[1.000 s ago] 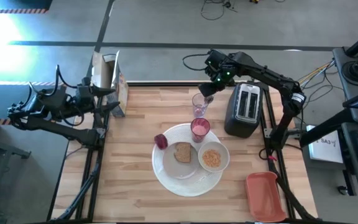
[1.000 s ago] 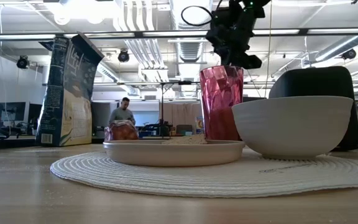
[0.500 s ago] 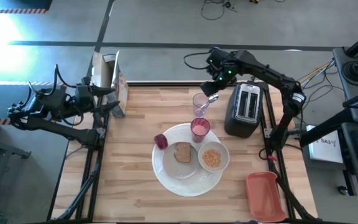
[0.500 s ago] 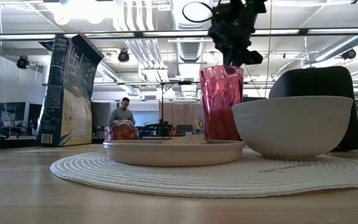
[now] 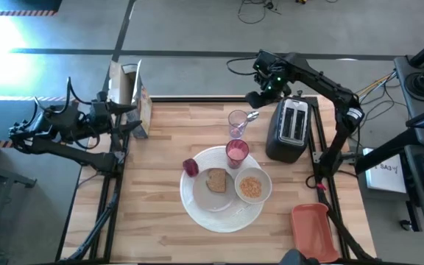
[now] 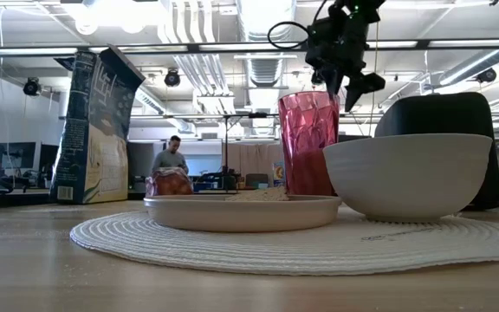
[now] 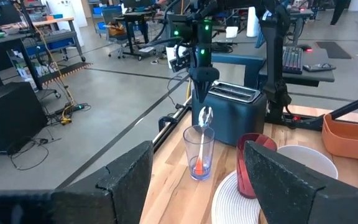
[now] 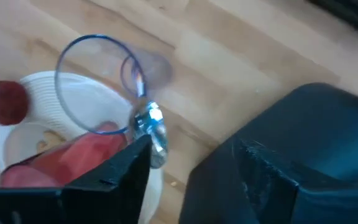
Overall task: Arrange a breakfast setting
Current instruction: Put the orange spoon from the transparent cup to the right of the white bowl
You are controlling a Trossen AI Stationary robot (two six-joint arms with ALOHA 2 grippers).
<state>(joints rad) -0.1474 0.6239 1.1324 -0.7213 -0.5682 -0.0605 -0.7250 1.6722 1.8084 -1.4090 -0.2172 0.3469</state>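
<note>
A large white plate lies on a round mat mid-table, carrying a brown toast slice; a dark red fruit, a white bowl of cereal and a pink cup stand beside it on the mat. Just beyond stands a clear glass with a metal spoon upright in it, its bowl end above the rim. My right gripper hangs open just above and beyond the spoon. My left gripper waits open at the table's far left, beside the cereal box.
A black toaster stands right of the glass, close to my right arm. An orange-red tray lies at the near right corner. Bare wood shows along the near left. In the low view, a person stands in the room behind.
My right gripper has opened and let go of the spoon, then drawn off a little toward the table's far right, still left of the toaster. The spoon stays standing in the clear glass.
</note>
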